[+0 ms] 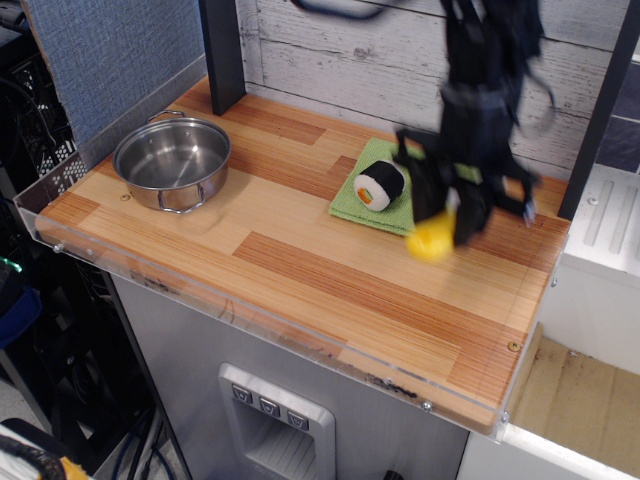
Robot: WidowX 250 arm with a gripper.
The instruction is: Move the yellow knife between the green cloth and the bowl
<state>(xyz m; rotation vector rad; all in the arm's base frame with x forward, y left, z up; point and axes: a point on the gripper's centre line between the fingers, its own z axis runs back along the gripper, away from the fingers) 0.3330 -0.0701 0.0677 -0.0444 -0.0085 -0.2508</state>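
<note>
No legible txt or labels.
</note>
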